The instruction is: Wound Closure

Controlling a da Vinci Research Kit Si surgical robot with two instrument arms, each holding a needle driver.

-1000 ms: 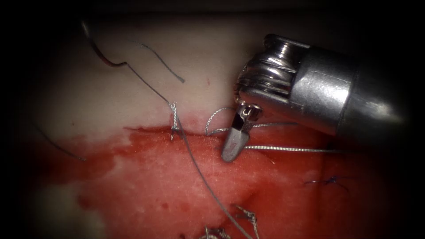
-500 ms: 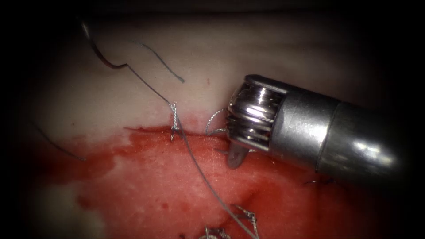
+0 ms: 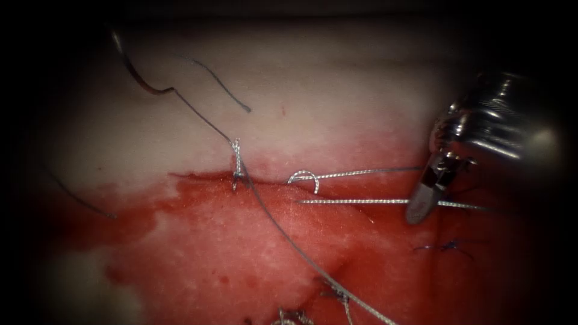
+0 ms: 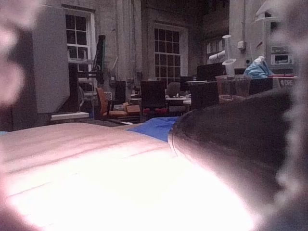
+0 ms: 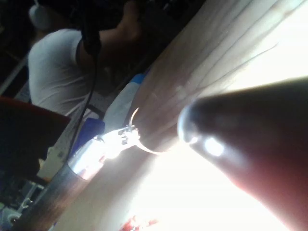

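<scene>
The right arm's tool (image 3: 415, 215) is reaching in from the right, its ribbed, polished steel wrist catching the light. Its slim, tapering jaws are pressing together and pinching the thread (image 3: 361, 201), a shiny braided strand that is running nearly level across the wet red surface. A second strand is lying just above it and curling into a small rounded loop (image 3: 304, 176) beside the cut (image 3: 198, 176), which is showing as a thin dark line. Left of the loop, a short twisted knot (image 3: 237, 159) is standing across the cut.

The needle (image 3: 139, 77), a dark, thin curve, is being held in the left tool's jaws over the pale, smooth tissue (image 3: 337, 90), well to the left of the right tool, with none of it in the tissue. Red fluid (image 3: 241, 253) is soaking the grainy surface below the cut. A loose cut end of thread (image 3: 220, 84) is resting near the needle.
</scene>
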